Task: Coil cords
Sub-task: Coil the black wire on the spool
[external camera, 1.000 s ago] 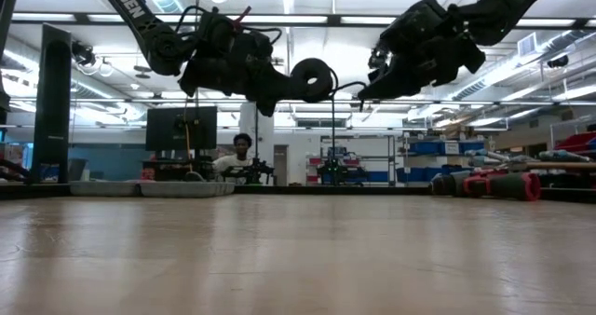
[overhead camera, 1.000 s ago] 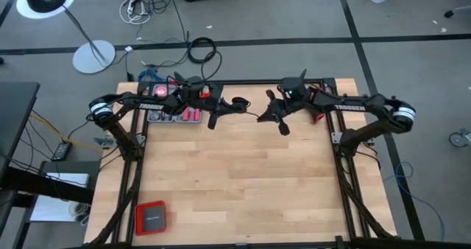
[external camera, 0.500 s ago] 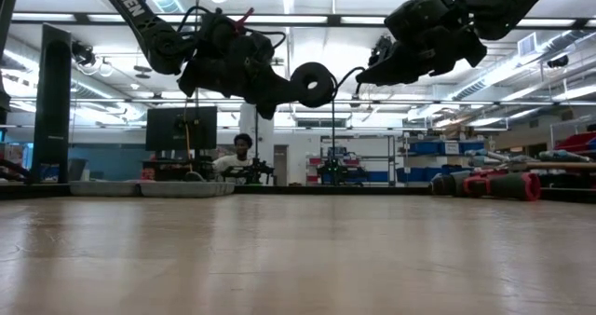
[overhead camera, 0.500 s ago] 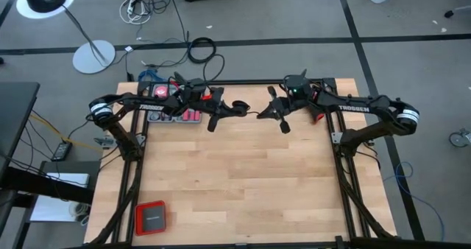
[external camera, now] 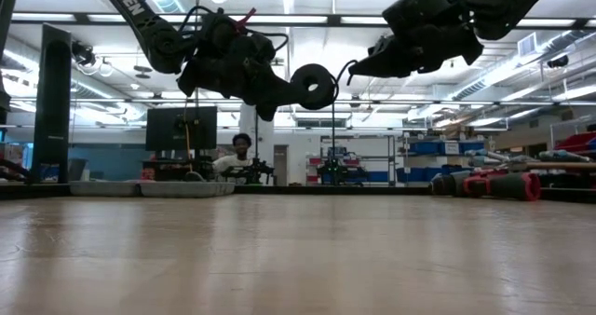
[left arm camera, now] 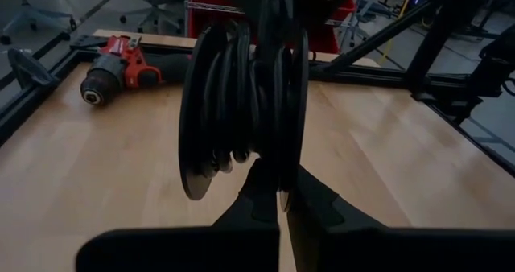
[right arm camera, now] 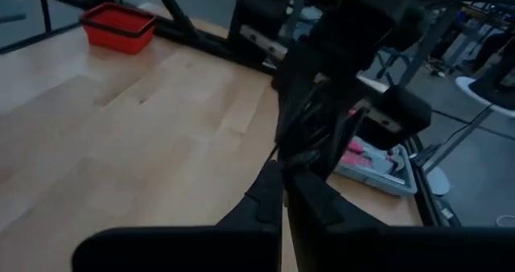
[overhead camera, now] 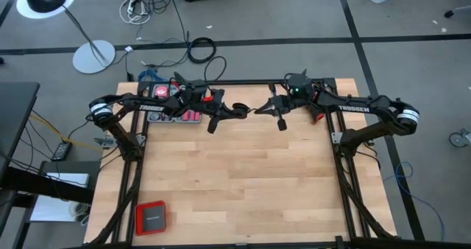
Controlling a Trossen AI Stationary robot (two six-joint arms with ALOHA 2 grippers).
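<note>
I have both arms raised over the far half of the desk, their grippers facing each other close together. The left gripper has its jaws clamped tight on the coiled cord, a black ring of several turns that hangs in the air well above the wood; in the left wrist view the loops stand on edge right between that arm's fingers. A free strand of the same cord runs across to the right gripper, whose jaws are pinched together on it. A red drill lies on the desk near the far right corner, a red tray at the near left corner, and a person sits in the room behind.
</note>
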